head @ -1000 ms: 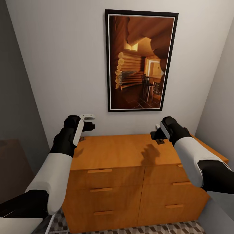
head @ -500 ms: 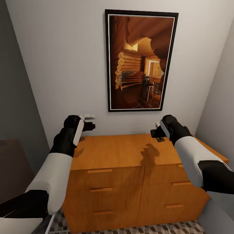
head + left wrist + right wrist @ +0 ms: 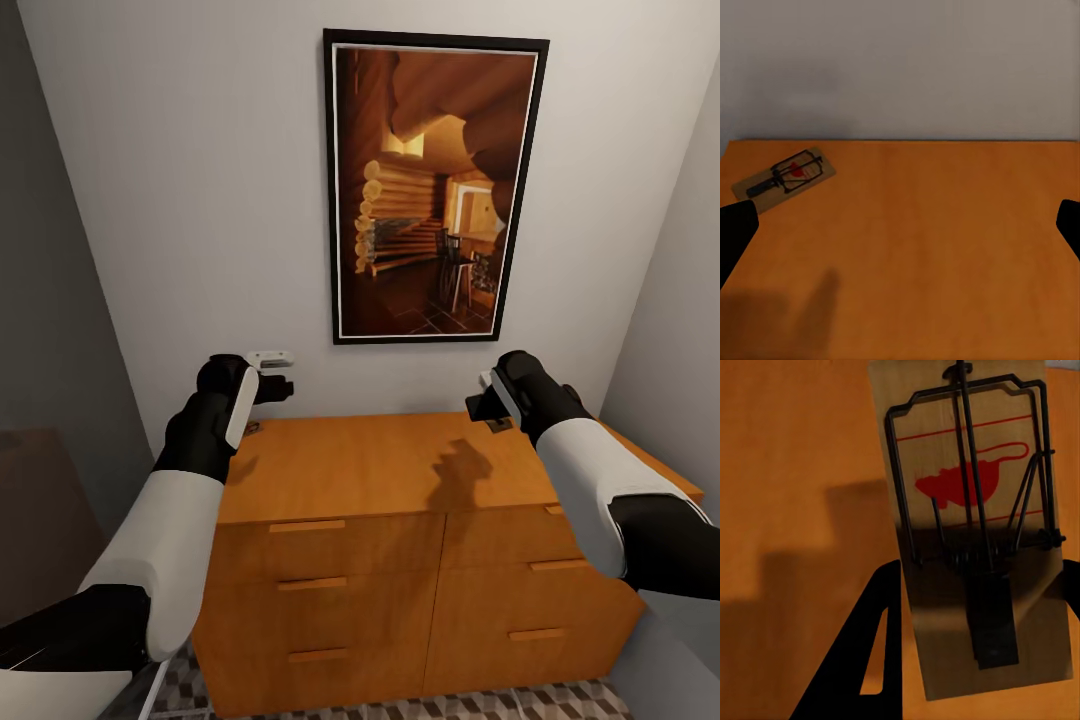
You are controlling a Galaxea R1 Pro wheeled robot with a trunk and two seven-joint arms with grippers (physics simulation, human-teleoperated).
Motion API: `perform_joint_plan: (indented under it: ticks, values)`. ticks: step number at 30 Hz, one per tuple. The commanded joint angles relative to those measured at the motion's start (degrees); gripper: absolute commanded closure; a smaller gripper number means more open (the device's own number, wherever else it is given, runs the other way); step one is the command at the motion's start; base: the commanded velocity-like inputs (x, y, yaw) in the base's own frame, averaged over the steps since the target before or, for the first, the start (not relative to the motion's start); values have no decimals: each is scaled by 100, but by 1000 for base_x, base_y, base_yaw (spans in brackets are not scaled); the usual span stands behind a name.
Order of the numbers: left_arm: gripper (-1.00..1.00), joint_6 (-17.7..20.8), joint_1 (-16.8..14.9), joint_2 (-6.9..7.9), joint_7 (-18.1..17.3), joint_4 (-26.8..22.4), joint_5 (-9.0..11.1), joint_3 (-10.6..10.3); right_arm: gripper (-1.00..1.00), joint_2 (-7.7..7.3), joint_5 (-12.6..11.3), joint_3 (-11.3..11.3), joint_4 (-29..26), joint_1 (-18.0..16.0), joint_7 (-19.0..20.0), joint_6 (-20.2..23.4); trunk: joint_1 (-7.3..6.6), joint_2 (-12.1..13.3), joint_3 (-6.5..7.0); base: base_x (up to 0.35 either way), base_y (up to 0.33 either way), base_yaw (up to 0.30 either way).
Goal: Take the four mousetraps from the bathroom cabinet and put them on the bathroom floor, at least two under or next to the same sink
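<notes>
The orange-brown cabinet (image 3: 380,470) stands against the wall in front of me. My right gripper (image 3: 492,412) hovers over the cabinet top's back right part, shut on a mousetrap (image 3: 975,510), a wooden board with a red mouse print and a black wire bar. In the head view that mousetrap (image 3: 498,424) hangs just above the top. My left gripper (image 3: 904,217) is open above the back left part, its dark fingertips (image 3: 735,232) wide apart. A second mousetrap (image 3: 784,178) lies flat near the back left corner, also visible in the head view (image 3: 250,428).
A framed picture of a log interior (image 3: 435,185) hangs on the white wall behind the cabinet. Walls close in on both sides. Cube-patterned bathroom floor tiles (image 3: 560,700) show at the cabinet's foot. Drawer fronts with bar handles (image 3: 306,525) face me.
My right gripper has risen slightly with the mousetrap, which has come off the cabinet top; its shadow has shifted. The left arm has not moved.
</notes>
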Motion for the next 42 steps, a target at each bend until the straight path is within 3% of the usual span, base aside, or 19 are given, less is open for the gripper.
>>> perform_joint_plan:
  ticks: [1, 42]
  values:
    - [-100, 20, -5, -4, 25, -4, 24, 12, 100, -6, 52, 33, -4, -5, 63, 25, 0, -4, -7, 0, 0, 0]
    - [-100, 25, -5, -1, 25, 21, 15, 12, 100, 3, -54, 11, 275, -11, 113, 25, 0, -4, -7, 0, 0, 0]
